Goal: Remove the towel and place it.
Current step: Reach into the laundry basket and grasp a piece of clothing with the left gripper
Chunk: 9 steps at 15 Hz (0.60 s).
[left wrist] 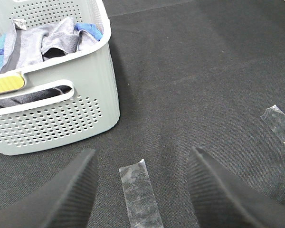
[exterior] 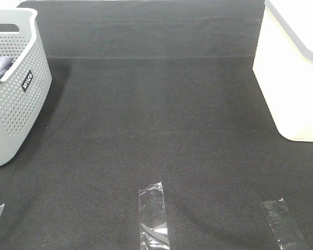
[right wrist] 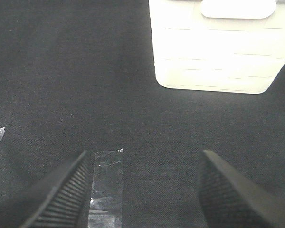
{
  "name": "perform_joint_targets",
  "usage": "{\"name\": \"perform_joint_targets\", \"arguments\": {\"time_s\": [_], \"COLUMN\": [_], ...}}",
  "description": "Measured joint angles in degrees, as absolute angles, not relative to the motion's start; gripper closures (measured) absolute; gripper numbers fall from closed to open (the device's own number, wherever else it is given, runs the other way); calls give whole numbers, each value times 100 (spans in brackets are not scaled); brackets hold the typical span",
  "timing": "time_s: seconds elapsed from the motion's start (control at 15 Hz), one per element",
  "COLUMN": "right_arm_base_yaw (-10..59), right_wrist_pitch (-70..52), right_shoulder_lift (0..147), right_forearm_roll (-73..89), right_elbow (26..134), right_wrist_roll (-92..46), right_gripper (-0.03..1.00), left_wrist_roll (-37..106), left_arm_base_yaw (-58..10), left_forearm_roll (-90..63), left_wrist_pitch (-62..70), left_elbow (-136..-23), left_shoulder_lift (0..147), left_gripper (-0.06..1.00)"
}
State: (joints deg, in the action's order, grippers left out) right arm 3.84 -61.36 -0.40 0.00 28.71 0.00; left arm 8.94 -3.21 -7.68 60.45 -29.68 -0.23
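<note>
The slate-grey towel (left wrist: 42, 40) lies crumpled inside the grey perforated basket (left wrist: 61, 118), beside a bright blue cloth (left wrist: 88, 29). In the exterior high view only a corner of the towel (exterior: 1, 65) shows over the rim of the basket (exterior: 15, 104) at the far left. My left gripper (left wrist: 142, 190) is open and empty, hovering over the black mat in front of the basket. My right gripper (right wrist: 145, 190) is open and empty over the mat, facing the white bin. Neither gripper shows in the exterior high view.
A white bin (exterior: 292, 73) stands at the right edge and shows in the right wrist view (right wrist: 213, 47). Clear tape strips (exterior: 153, 216) (exterior: 284, 224) lie on the black mat (exterior: 156, 120) near the front. A yellow object (left wrist: 7, 83) sits at the basket's rim.
</note>
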Motion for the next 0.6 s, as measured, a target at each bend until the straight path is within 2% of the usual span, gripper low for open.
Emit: {"name": "perform_joint_targets", "arguments": {"time_s": [0.6], "right_arm_base_yaw": [384], "right_wrist_pitch": [-6136], "right_shoulder_lift": [-40], "right_forearm_roll": [0], "right_elbow": [2871], "right_wrist_roll": [0], "right_gripper": [34], "left_wrist_roll": [894], "left_arm_base_yaw": [-321], "left_forearm_roll": [-768], "left_wrist_pitch": [6045], "left_elbow": [-2968], "left_shoulder_lift": [-23], "left_gripper": [39]}}
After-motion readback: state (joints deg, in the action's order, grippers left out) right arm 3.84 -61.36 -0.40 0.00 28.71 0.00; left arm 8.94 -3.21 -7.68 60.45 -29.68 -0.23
